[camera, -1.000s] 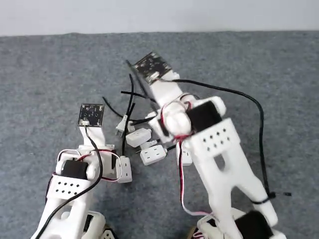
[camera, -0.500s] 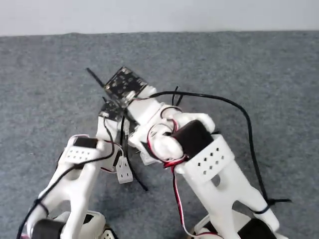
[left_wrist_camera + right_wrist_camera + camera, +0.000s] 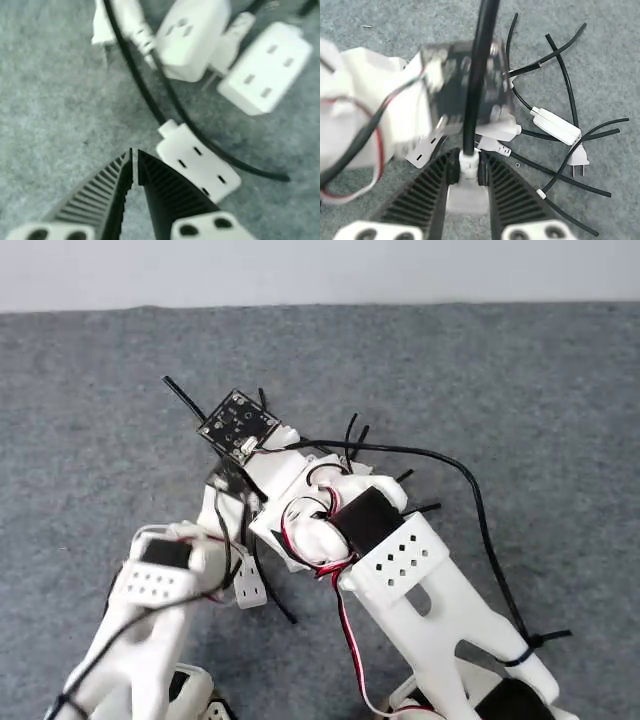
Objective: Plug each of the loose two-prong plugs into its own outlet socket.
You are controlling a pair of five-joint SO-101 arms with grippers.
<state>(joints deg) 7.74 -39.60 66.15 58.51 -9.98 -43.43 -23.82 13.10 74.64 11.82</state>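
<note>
The landmark is the dark square circuit board [image 3: 465, 85] on the left arm's wrist, seen in the high view [image 3: 224, 478] tucked partly under the right arm's white wrist; everything rests on a grey carpeted table [image 3: 520, 390].

Just beside that board, the right gripper [image 3: 467, 161] is clamped on a white two-prong plug [image 3: 466, 196], with its black ridged fingers [image 3: 427, 190] pressed against both sides of the plug body; the plug's thick black cord [image 3: 481, 55] runs from between the jaws and crosses in front of the board; the prongs cannot be seen.

On the far side of the board from the left arm's white body, a long slim white outlet socket [image 3: 555, 125] lies among thin black cords; a loose white plug [image 3: 579, 162] with two bare prongs lies a little farther off, touching the end of that socket.

Under the board, the left gripper [image 3: 135, 152] has its jaws drawn almost together, a thin slit between them and nothing held; a white four-slot outlet block [image 3: 197, 162] lies just beside its tips; two larger white outlet blocks [image 3: 192, 37] [image 3: 262, 67] lie farther out, side by side; another white plug [image 3: 102, 30] lies apart from them.

In the high view, a small white outlet block [image 3: 248, 587] lies near the board, toward the arms' bases.
</note>
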